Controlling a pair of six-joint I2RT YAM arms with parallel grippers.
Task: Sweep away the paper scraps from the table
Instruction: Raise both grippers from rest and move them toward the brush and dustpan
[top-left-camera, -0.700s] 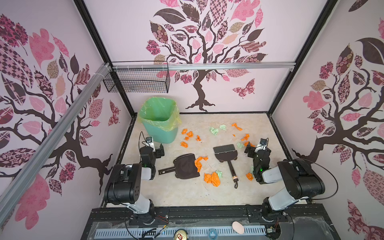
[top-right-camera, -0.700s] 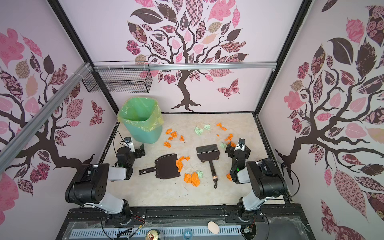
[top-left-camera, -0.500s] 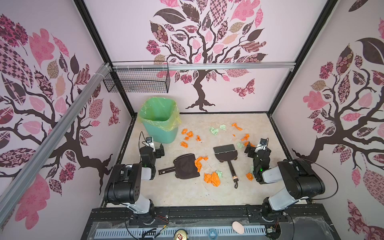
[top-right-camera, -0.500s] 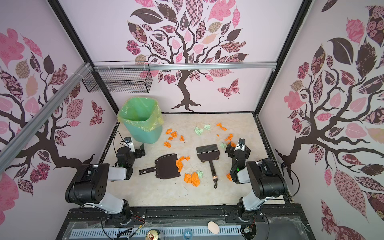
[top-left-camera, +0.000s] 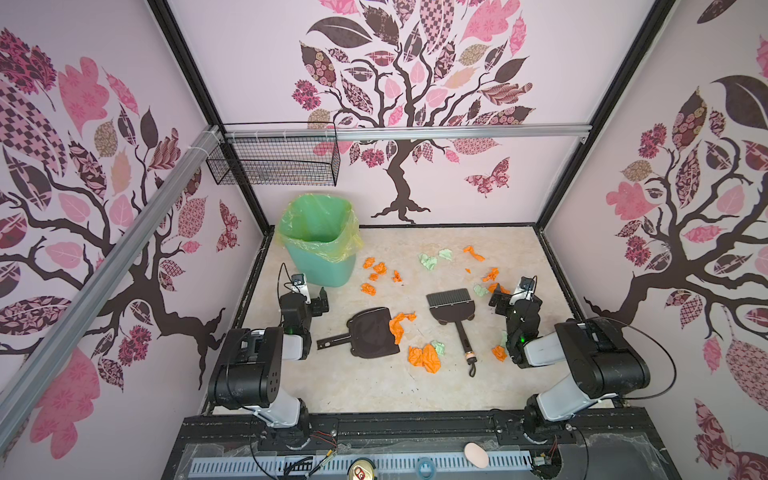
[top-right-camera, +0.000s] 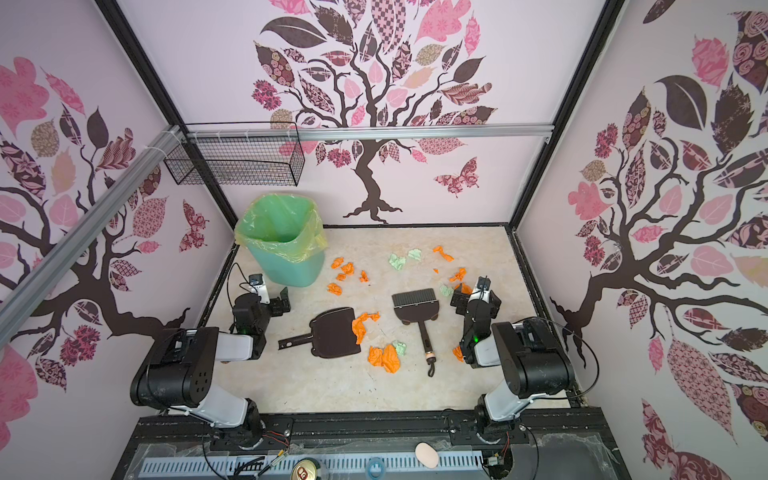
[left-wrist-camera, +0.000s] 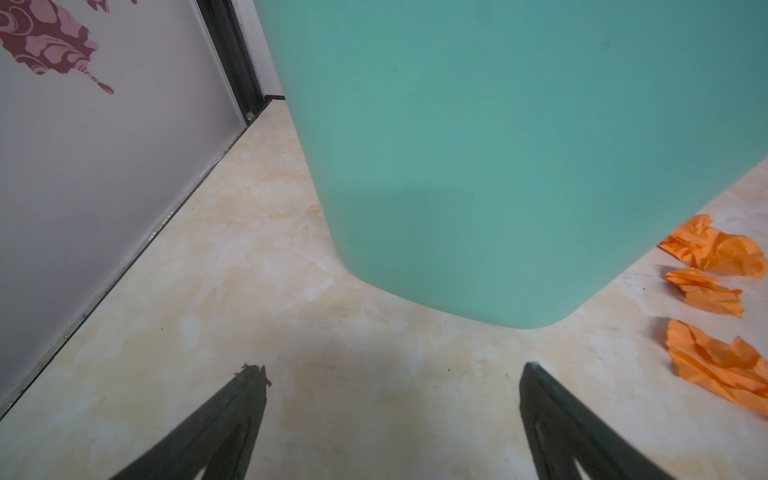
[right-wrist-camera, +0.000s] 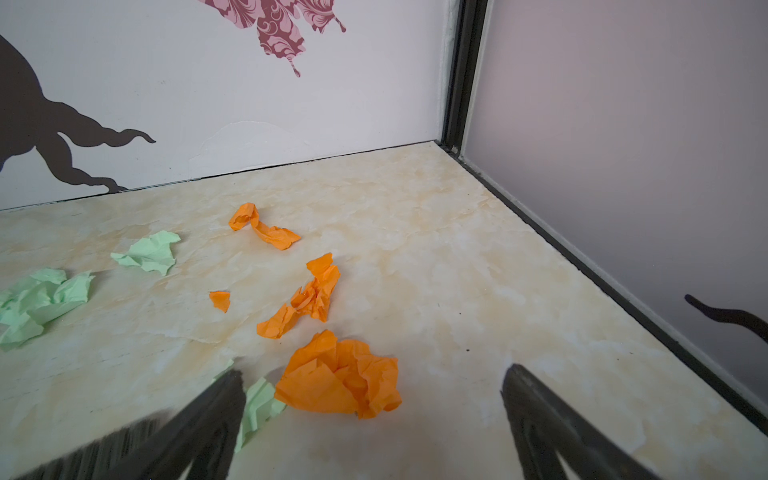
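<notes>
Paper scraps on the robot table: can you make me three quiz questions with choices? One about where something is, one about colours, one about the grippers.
1. Where on the table is the bin? A. middle B. far left corner C. near right corner
2. The paper scraps are: A. orange and green B. blue and red C. all white
3. The left gripper and right gripper are: A. both shut B. one shut C. both open, empty
B: top views show it there. A: both colours show. C: each stands wide, gripping nothing.
</notes>
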